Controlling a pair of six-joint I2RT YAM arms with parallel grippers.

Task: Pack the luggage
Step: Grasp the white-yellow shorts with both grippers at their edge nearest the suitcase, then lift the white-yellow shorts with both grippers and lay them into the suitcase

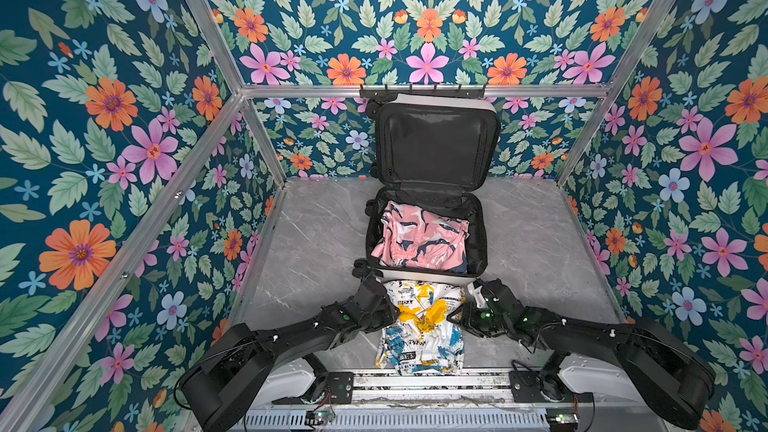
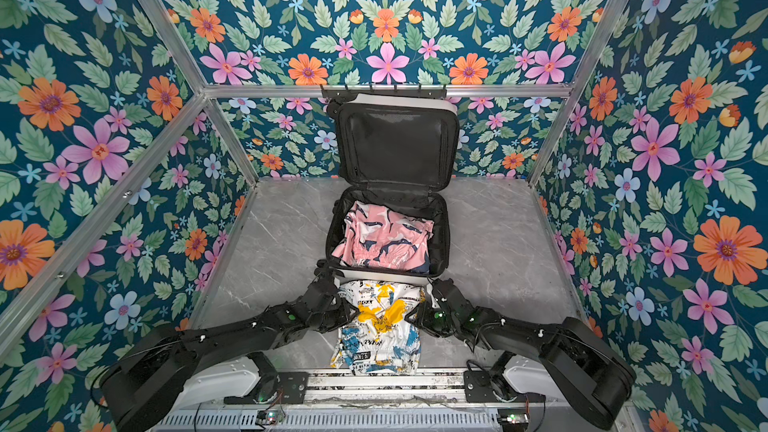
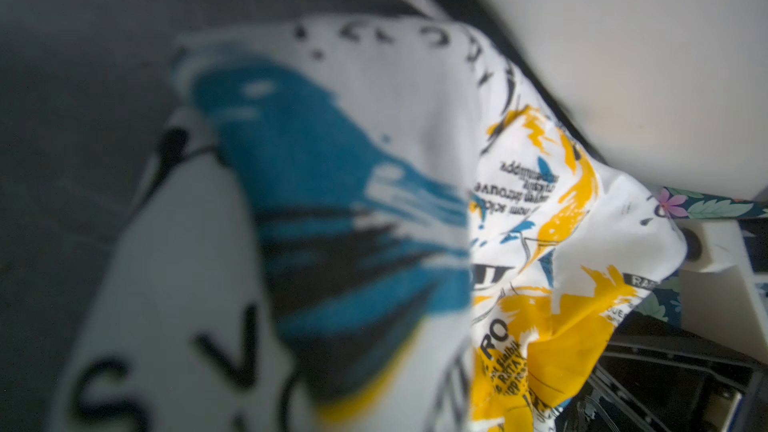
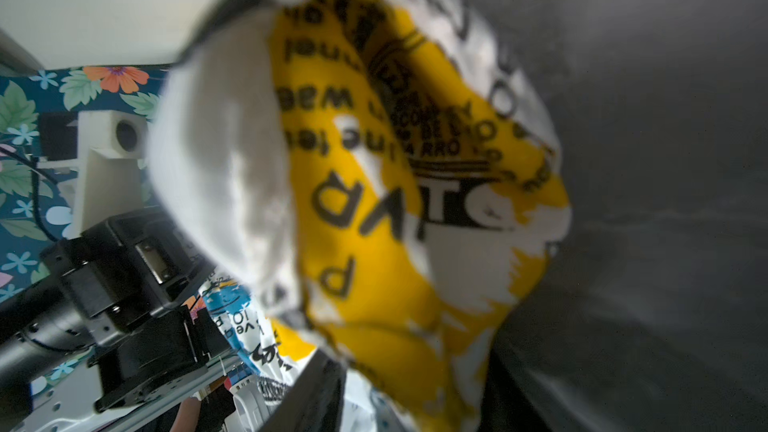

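The luggage (image 1: 419, 274) (image 2: 374, 273), a white hard-shell case with black lining, lies open at mid-table with its lid propped against the back wall. A pink patterned cloth (image 1: 419, 238) (image 2: 382, 238) fills its lower half. In front of it lies a yellow-white printed cloth (image 1: 419, 326) (image 2: 378, 326), gathered narrow at its middle. My left gripper (image 1: 388, 305) (image 2: 345, 309) bites into its left side; the cloth (image 3: 540, 243) hides the fingers in the left wrist view. My right gripper (image 1: 459, 313) (image 2: 415, 311) holds the right side, a dark finger (image 4: 316, 384) on each side of the bunched cloth (image 4: 374, 201).
The grey marble table (image 1: 311, 243) is boxed in by floral walls on three sides. An aluminium rail (image 1: 428, 384) carrying both arm bases runs along the front edge. A black hook rack (image 1: 422, 91) sits behind the lid. The white shell (image 3: 623, 56) stands close beside both wrists.
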